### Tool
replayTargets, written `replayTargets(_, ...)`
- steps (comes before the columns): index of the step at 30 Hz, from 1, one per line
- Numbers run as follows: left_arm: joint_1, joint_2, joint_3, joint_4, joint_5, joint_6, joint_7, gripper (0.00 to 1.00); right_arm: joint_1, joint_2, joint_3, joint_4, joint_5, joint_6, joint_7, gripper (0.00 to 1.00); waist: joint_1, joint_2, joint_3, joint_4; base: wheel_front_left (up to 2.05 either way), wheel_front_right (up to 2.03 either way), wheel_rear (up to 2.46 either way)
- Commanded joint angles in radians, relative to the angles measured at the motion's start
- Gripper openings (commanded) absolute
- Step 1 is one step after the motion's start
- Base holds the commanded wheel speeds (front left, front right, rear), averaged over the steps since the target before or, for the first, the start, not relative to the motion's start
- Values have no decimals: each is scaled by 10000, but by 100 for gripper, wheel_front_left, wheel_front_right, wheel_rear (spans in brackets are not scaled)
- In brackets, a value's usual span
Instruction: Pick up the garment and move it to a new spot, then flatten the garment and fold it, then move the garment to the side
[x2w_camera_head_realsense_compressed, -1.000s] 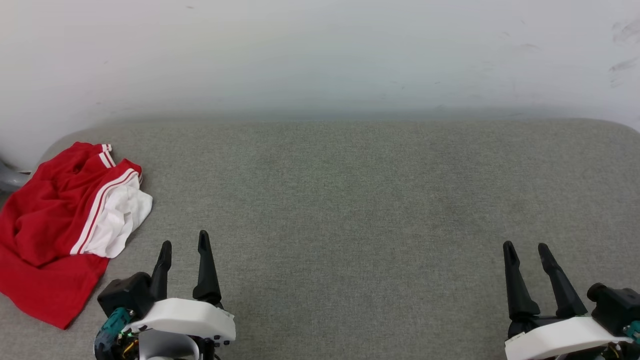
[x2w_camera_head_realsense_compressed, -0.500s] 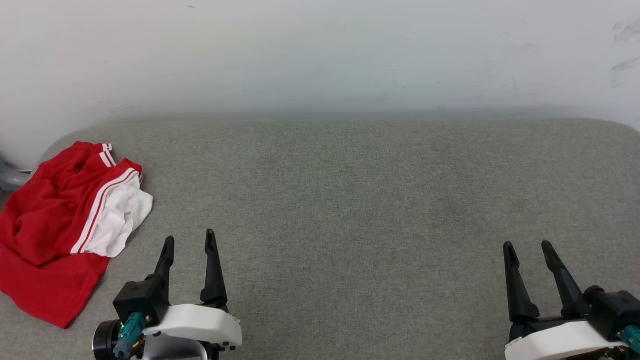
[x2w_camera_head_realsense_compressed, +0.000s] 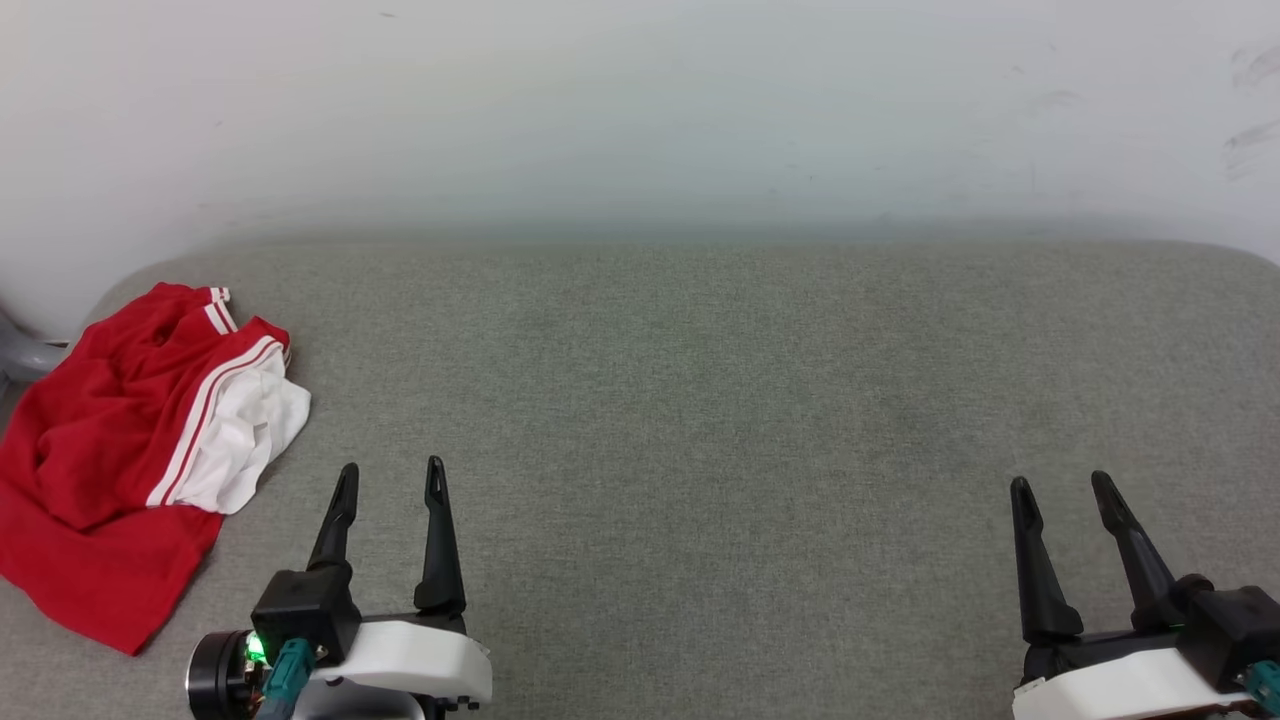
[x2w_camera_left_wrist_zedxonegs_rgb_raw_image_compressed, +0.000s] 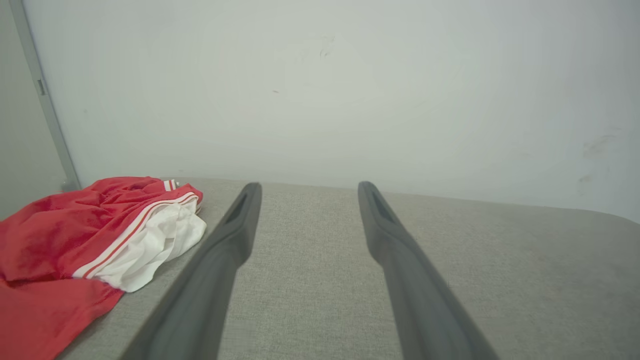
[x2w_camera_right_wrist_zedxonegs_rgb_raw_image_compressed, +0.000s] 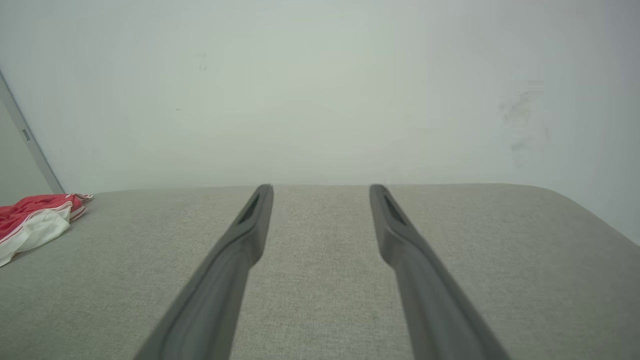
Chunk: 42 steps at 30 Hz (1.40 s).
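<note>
The garment (x2w_camera_head_realsense_compressed: 110, 450) lies crumpled at the far left of the grey surface: red cloth with a white sleeve and red-and-white striped trim. The left wrist view has the garment (x2w_camera_left_wrist_zedxonegs_rgb_raw_image_compressed: 90, 240) at lower left, and the right wrist view has the garment (x2w_camera_right_wrist_zedxonegs_rgb_raw_image_compressed: 30, 222) at its left edge. My left gripper (x2w_camera_head_realsense_compressed: 392, 478) hovers open to the right of the garment, apart from it, with nothing between its fingers. My right gripper (x2w_camera_head_realsense_compressed: 1060, 485) stands open and empty at the lower right. The garment's lettering is hidden in the folds.
A grey fabric-covered surface (x2w_camera_head_realsense_compressed: 700, 400) with rounded far corners stretches across the view, backed by a white wall (x2w_camera_head_realsense_compressed: 640, 110). A grey object (x2w_camera_head_realsense_compressed: 20, 355) pokes in at the left edge behind the garment. A grey vertical strip (x2w_camera_left_wrist_zedxonegs_rgb_raw_image_compressed: 45, 100) runs up the wall's left side.
My left gripper has shifted to the right and a little forward, and its wrist has rolled so the black camera housing sits lower. The right gripper has edged slightly rightward. The garment has not moved.
</note>
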Motion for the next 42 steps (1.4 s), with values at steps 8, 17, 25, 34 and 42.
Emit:
replayTargets(8, 197, -82, 93, -121, 605, -203, -222, 100, 189, 15, -53, -256, -260, -3, -219, 100, 0, -1, -19, 9, 0, 0, 0)
replayTargets(17, 261, -159, 209, -7, 1034, -396, -381, 100, 293, 16, 7, -293, -562, -3, -386, 100, 0, -1, -17, 21, 0, 0, 0)
replayTargets(25, 278, -188, 401, 169, 681, -479, -362, 100, 291, 16, -74, -95, -39, -3, -375, 100, 0, -1, -20, 15, 0, 0, 0)
replayTargets(34, 233, -189, 413, 327, 400, -507, -362, 100, 291, 16, -97, 45, 214, -3, -375, 100, 0, -1, 2, 22, 0, 0, 0)
replayTargets(42, 199, -190, 382, 441, 307, -524, -362, 100, 328, 16, -78, 93, 225, -3, -375, 100, 0, -1, 12, 147, 0, 0, 0)
